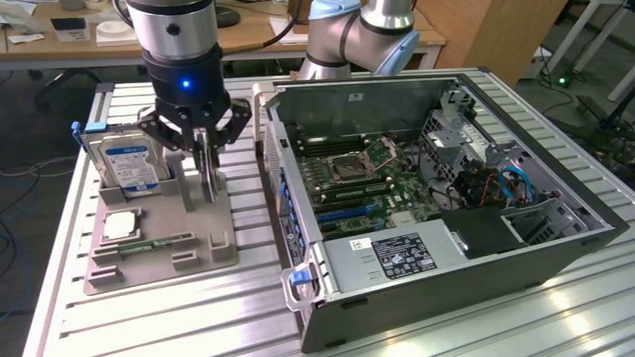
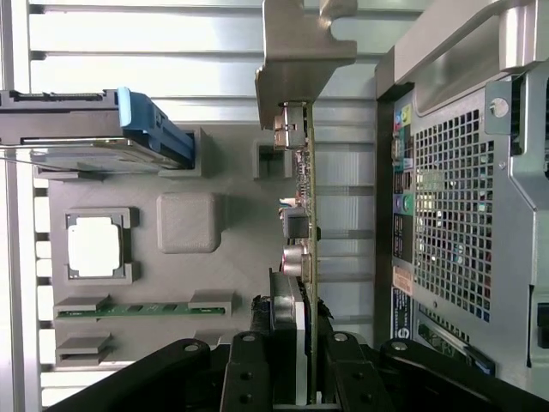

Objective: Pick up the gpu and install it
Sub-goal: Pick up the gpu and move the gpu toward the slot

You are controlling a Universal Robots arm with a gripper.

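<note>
The end effector (image 1: pixel 202 160) is closed on the gpu (image 1: pixel 208 186), its fingers (image 1: pixel 195 149) pressing the card's two flat faces from either side. The card hangs upright and edge-on below the fingers, over the grey tray (image 1: pixel 198 256) on the exterior view's left side of the desk (image 1: pixel 149 320). Whether its lower edge is clear of the tray or touching it cannot be told.

In the wrist view the gpu (image 2: pixel 309 215) shows as a thin line running away from the end effector (image 2: pixel 304 365), with small parts standing off one face and the silvery bracket (image 2: pixel 296 51) at its far end. The bracket reaches past the tray's edge, over the bare ribbed desk (image 2: pixel 171 51).

On the tray (image 2: pixel 189 223), a drive (image 1: pixel 124 167) with a blue-and-white label stands upright in a slot to the exterior view's left of the card. Nearer the camera lie a square chip (image 1: pixel 119 223) in its recess and a narrow green memory stick (image 1: pixel 154 244). In the wrist view the drive (image 2: pixel 94 129), chip (image 2: pixel 94 247) and stick (image 2: pixel 141 307) all sit well apart from the card.

The open case (image 1: pixel 555 245) lies just beside the tray on the exterior view's right, with the motherboard (image 1: pixel 367 178) exposed. Its perforated rear panel (image 2: pixel 463 215) runs close alongside the card.
</note>
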